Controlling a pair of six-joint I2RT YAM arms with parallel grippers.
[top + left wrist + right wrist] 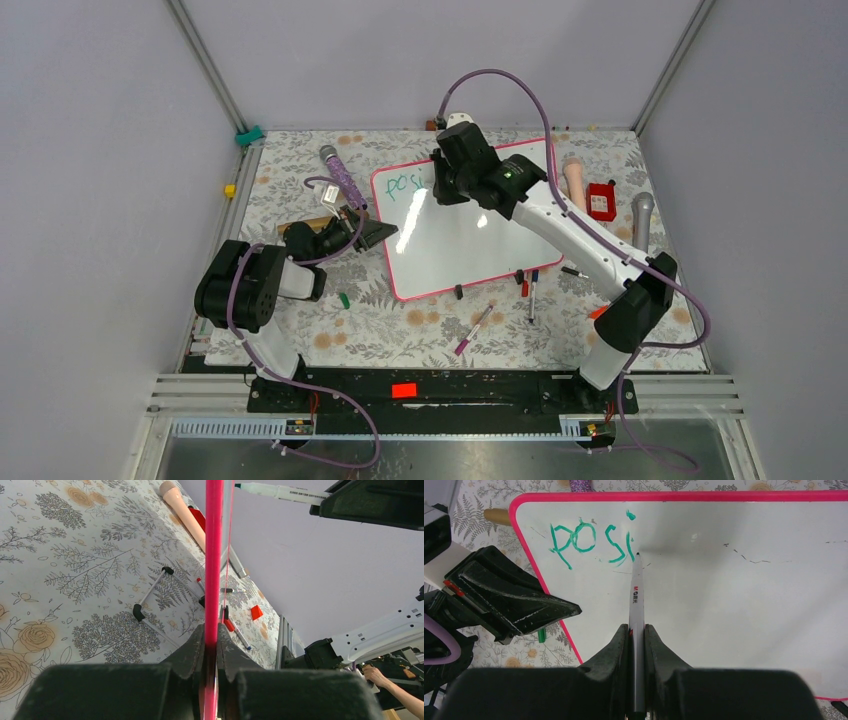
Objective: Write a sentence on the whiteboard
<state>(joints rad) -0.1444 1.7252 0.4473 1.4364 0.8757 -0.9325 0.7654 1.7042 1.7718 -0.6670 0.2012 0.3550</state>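
Observation:
The whiteboard [455, 245] stands at a slant above the floral cloth, white with a pink frame, and green letters "posi" [589, 540] stand at its top left corner. My left gripper [378, 235] is shut on the board's left edge; in the left wrist view the pink frame [214, 555] runs edge-on between the pads [210, 645]. My right gripper [445, 185] hovers over the board's upper left and is shut on a grey marker [636, 595]. The marker's tip rests on the board just right of the "i".
Loose markers [474, 328] [532, 295] and black caps [459, 292] lie in front of the board. A red box [601, 201], a beige cylinder [574, 180] and a grey microphone [641, 215] sit to the right. A purple microphone [342, 175] lies at the left, and a green cap [344, 300] sits nearer.

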